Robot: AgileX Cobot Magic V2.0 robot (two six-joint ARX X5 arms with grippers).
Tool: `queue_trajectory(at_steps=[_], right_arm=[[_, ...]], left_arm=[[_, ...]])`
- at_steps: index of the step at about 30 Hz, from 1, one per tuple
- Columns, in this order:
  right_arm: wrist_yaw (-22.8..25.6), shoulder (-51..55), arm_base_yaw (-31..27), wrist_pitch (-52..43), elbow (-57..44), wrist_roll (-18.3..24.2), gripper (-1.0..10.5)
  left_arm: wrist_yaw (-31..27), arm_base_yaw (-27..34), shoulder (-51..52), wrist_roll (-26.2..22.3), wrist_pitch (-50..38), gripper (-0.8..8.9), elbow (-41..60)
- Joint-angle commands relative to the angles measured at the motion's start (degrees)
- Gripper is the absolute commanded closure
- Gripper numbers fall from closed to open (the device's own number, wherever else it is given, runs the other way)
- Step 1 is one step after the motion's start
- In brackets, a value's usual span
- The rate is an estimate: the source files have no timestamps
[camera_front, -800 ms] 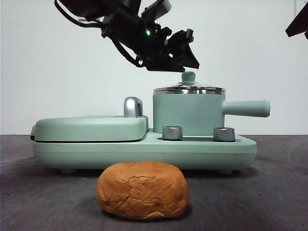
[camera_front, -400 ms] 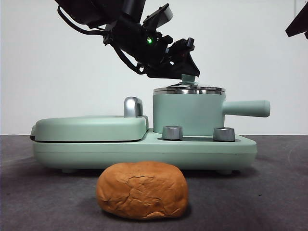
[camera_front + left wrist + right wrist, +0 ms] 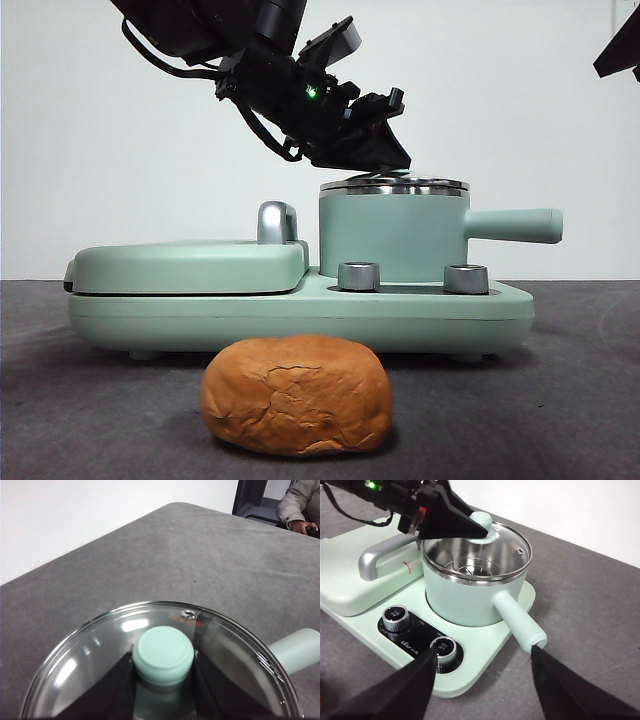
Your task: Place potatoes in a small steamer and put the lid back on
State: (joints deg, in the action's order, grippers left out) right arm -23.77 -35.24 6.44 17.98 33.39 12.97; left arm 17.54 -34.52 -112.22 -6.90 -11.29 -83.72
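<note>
Knob (image 3: 163,655) of lid (image 3: 100,655) between left gripper (image 3: 163,680) jaws

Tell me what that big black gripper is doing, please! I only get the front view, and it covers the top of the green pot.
Observer: That's the left gripper. The left wrist view shows it right at the green knob of the lid.
Operator: Is anything inside the pot?
Observer: Through the glass, the right wrist view shows only shiny steel and a rack inside the small steamer.
Operator: Where's the other gripper?
Observer: The right gripper is open, holding nothing, facing the steamer's handle.
</note>
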Motion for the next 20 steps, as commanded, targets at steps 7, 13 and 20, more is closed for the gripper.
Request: queue_trajectory(at_steps=[7, 13, 20], right_arm=[[0.2, -0.22, 0.24, 0.55, 1.03, -0.98, 6.5], [0.2, -0.22, 0.24, 0.55, 1.03, -1.01, 6.5], [0.13, -0.22, 0.24, 0.57, 1.03, -1.01, 6.5]], left_arm=[[-1.36, -0.61, -0.35, -1.62, -2.1, 8.07, -1.4], [-1.36, -0.57, 2.25, -2.08, -1.86, 8.07, -1.4], [-1.49, -0.57, 7.15, -2.03, 1.79, 8.07, -1.4]])
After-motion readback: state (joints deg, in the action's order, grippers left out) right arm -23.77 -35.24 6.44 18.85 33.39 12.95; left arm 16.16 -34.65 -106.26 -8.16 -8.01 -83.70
